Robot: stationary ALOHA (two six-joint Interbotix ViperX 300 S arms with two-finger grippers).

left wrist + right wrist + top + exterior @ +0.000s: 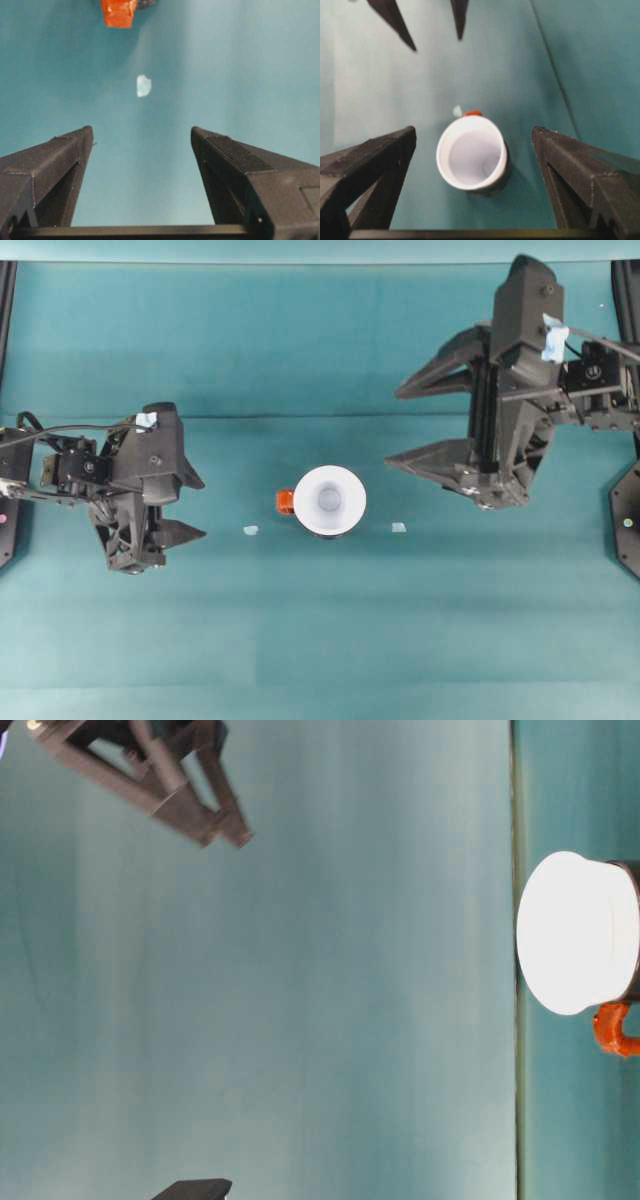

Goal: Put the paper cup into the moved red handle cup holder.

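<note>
The paper cup (329, 501) already sits upright inside the red handle cup holder (285, 502) at the middle of the table (320, 640) — so the task looks finished. How deeply it is seated seems hard to judge from above. The left pincer (195, 508) is spread and empty, well left of the cup; the right pincer (392, 427) — also released — hangs to its right.

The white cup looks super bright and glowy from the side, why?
In the table-level view the paper cup is overexposed, a flat white blob without detail. In the right wrist view it is slightly soft but shows inner shading. In the overhead view its rim is crisp.
</note>
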